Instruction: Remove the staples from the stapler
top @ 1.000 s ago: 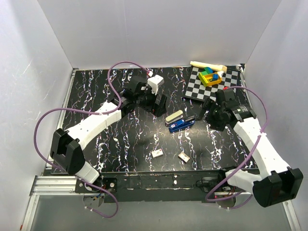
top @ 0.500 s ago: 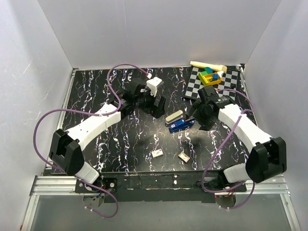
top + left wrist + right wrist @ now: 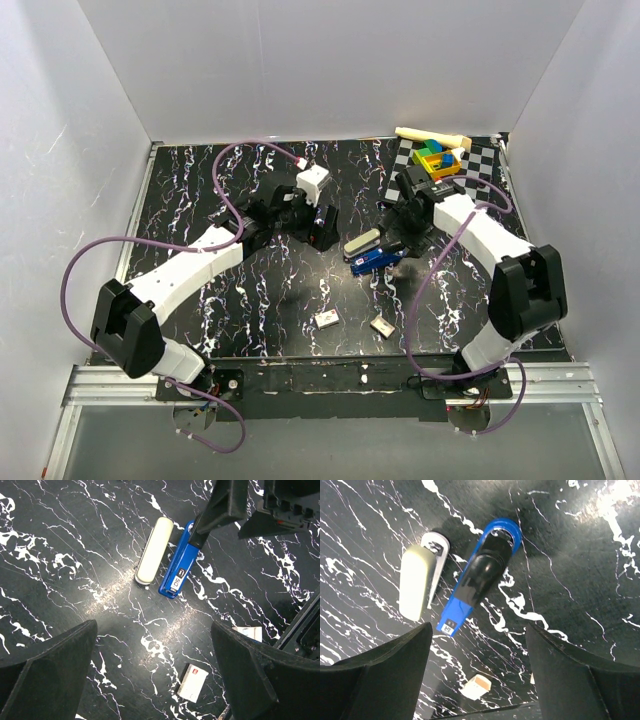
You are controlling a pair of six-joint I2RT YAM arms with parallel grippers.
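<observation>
Stapler (image 3: 372,251) at mid-table in the top view, blue and black, a separate cream-grey one lying beside it. We have the left gripper (image 3: 320,226) just to its left and the right gripper (image 3: 405,230) just to its right, likely so that one can steady it while the other works the magazine. Small pale boxes (image 3: 326,319) lie nearer our bases.

From the left wrist, our jaws stand wide and empty, with the stapler ahead. A right finger (image 3: 220,505) reaches its far end; we cannot tell whether it touches.

From the right wrist, the jaws are wide and empty above the blue stapler. We cannot make out any staples.
</observation>
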